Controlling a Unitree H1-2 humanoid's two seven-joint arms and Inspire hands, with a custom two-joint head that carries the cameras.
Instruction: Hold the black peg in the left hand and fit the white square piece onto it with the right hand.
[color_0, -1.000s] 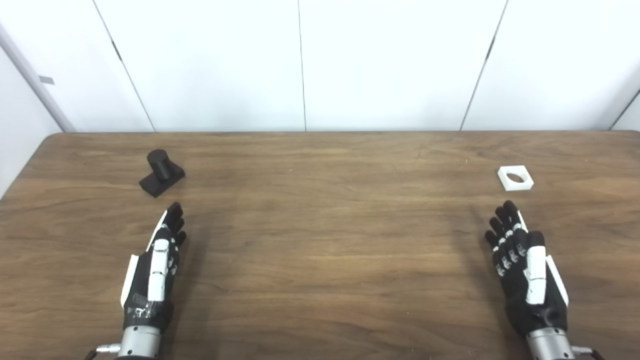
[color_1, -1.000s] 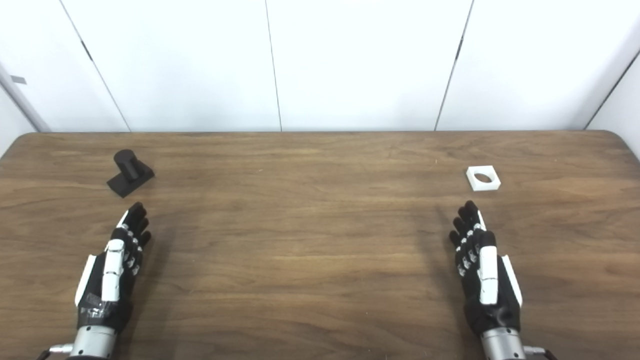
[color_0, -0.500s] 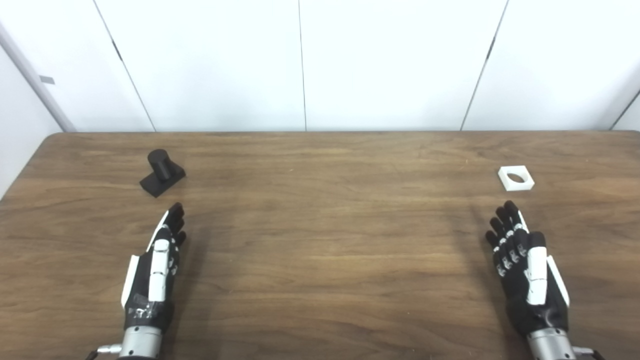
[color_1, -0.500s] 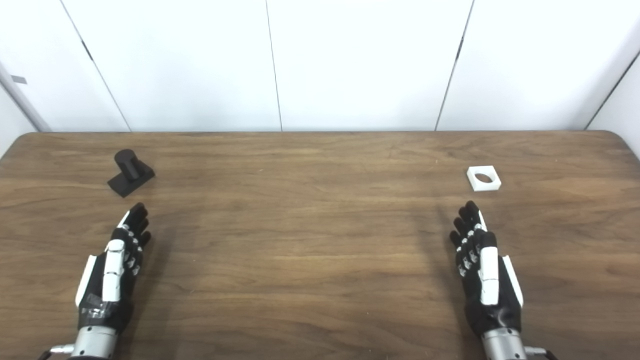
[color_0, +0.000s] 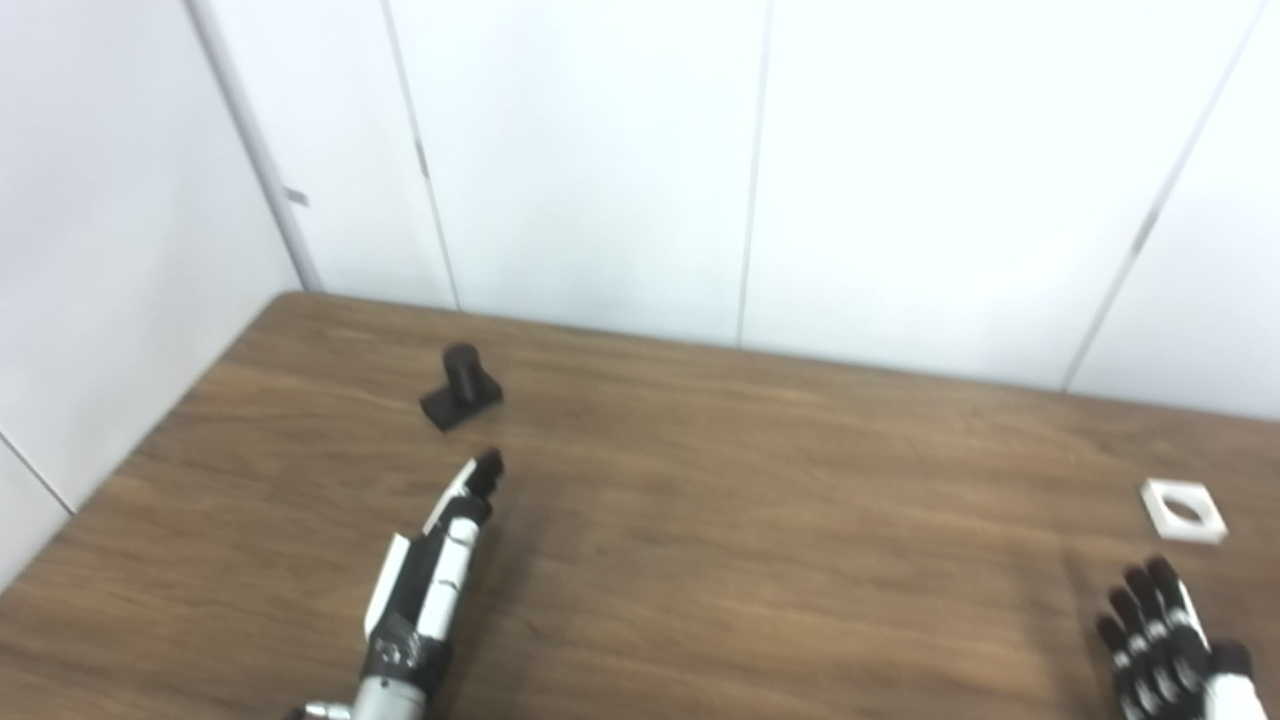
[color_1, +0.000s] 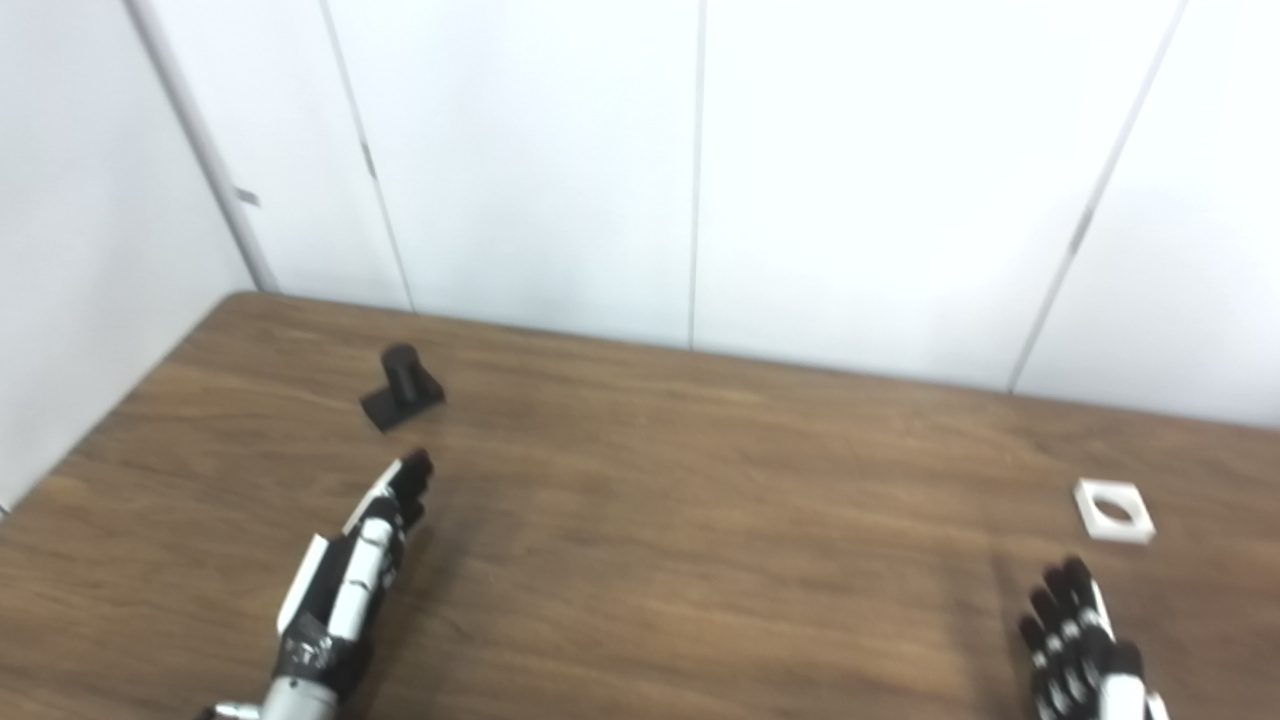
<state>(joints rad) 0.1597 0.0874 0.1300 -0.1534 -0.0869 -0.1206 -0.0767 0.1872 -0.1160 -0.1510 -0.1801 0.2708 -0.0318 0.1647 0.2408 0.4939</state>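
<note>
The black peg (color_0: 461, 385), a short cylinder on a flat black base, stands on the wooden table (color_0: 760, 500) at the far left. My left hand (color_0: 432, 580) lies open just below it, fingers stretched toward it, a short gap apart. The white square piece (color_0: 1184, 510) with a round hole lies flat at the far right. My right hand (color_0: 1165, 645) is open at the bottom right corner, partly cut off by the picture's edge, a little short of the white piece. Neither hand holds anything.
White wall panels (color_0: 760, 170) run behind the table, and a side wall (color_0: 110, 260) stands close to its left edge. Bare wood stretches between the two hands.
The whole picture has shifted: the camera has turned left and tilted, so everything sits further right and lower. The hands and both pieces keep the same places on the table.
</note>
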